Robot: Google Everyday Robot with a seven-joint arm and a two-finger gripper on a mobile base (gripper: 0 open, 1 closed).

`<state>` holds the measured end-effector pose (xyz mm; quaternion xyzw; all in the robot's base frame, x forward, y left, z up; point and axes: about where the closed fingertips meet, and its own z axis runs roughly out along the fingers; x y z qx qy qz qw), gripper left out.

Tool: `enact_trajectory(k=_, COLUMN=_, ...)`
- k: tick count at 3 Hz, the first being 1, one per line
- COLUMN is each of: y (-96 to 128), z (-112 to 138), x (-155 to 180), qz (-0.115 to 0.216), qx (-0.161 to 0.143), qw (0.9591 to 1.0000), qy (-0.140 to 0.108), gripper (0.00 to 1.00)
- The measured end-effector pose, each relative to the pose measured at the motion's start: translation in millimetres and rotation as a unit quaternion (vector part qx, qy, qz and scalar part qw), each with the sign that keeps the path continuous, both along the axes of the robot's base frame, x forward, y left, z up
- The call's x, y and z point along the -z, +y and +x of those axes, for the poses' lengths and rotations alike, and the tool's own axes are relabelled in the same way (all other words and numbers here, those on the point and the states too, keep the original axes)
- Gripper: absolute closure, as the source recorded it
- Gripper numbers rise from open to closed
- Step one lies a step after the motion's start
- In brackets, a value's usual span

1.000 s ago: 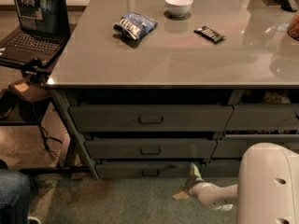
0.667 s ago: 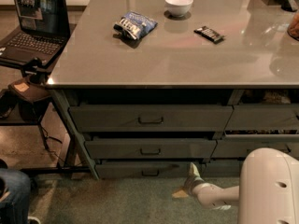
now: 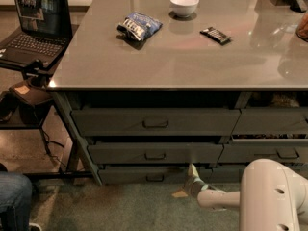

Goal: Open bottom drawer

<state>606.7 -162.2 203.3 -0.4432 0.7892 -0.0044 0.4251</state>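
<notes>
The bottom drawer [image 3: 130, 174] is the thin dark grey front lowest in the left stack, with a small rectangular pull handle [image 3: 155, 178] at its centre. It sits nearly flush with the drawers above. My gripper [image 3: 185, 182] hangs low in front of the drawer's right end, a short way right of the handle. It is open, one fingertip [image 3: 192, 168] up against the drawer front and the other near the carpet, with nothing between them. My white arm [image 3: 269, 196] comes in from the lower right.
The grey tabletop [image 3: 96, 61] carries a chip bag [image 3: 138, 27], a white bowl [image 3: 184, 5] and a dark snack bar [image 3: 215, 35]. A laptop [image 3: 36, 25] sits on a side stand at left. A person's knee [image 3: 14, 196] shows at bottom left. A second drawer stack [image 3: 272, 121] lies right.
The gripper has moved a little left, toward the bottom drawer's handle, and the arm has shifted down. The drawer has not moved.
</notes>
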Motion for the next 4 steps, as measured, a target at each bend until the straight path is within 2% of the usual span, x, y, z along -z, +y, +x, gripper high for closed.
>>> enact_trajectory(k=1, y=0.0, z=0.0, x=0.0, qz=0.0, qx=0.0, qw=1.0, qy=0.0, gripper=0.0)
enact_trajectory(k=2, y=1.3, z=7.2, x=5.1, qz=0.012, qx=0.002, qw=0.9999, qy=-0.012, gripper=0.0)
enact_trajectory(k=3, y=13.1, z=32.3, x=18.1, qz=0.025, qx=-0.018, qw=0.9987, qy=-0.04, gripper=0.0)
enact_trajectory(k=4, y=18.1, z=42.6, x=27.1, qz=0.014, qx=-0.025, qw=0.9988, qy=-0.04, gripper=0.0)
